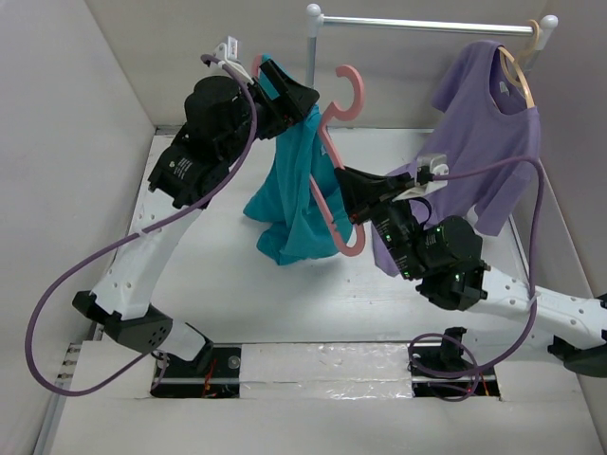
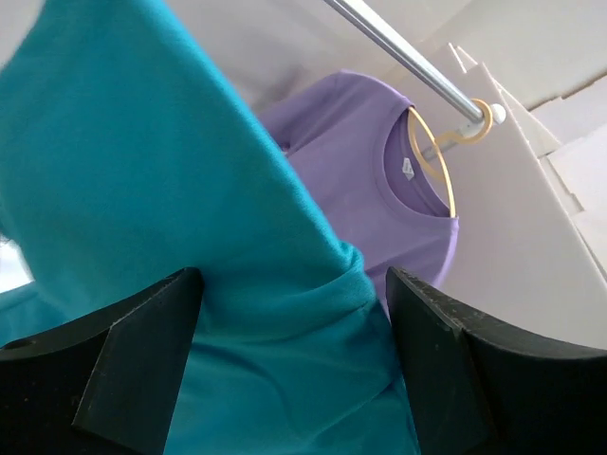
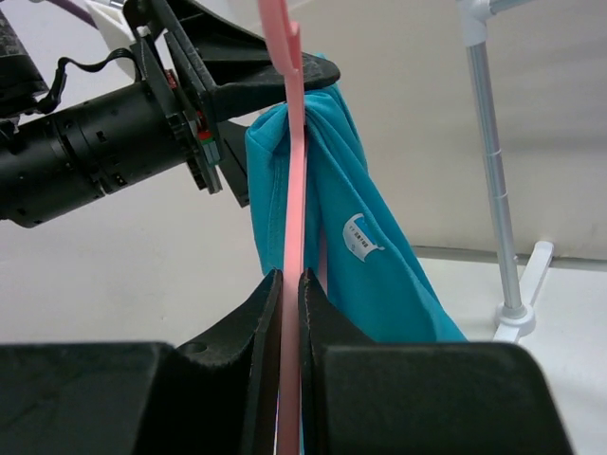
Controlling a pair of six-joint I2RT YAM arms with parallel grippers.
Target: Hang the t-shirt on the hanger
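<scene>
The teal t-shirt (image 1: 294,190) hangs draped over the pink hanger (image 1: 353,95), bunched along one arm of it with its lower part hanging well above the table. My left gripper (image 1: 289,95) is up at the shirt's top, open. In the left wrist view its fingers stand wide apart with the t-shirt (image 2: 190,237) lying loose between them. My right gripper (image 1: 353,190) is shut on the hanger's frame just below the hook. In the right wrist view its fingers pinch the thin hanger (image 3: 296,190) edge-on, and the t-shirt (image 3: 370,218) with its white label hangs just behind.
A lilac t-shirt (image 1: 484,142) hangs on a wooden hanger (image 1: 520,71) from the white rail (image 1: 427,26) at the back right, close behind my right arm. The rail's post (image 1: 313,47) stands just behind the pink hanger. White walls close in both sides.
</scene>
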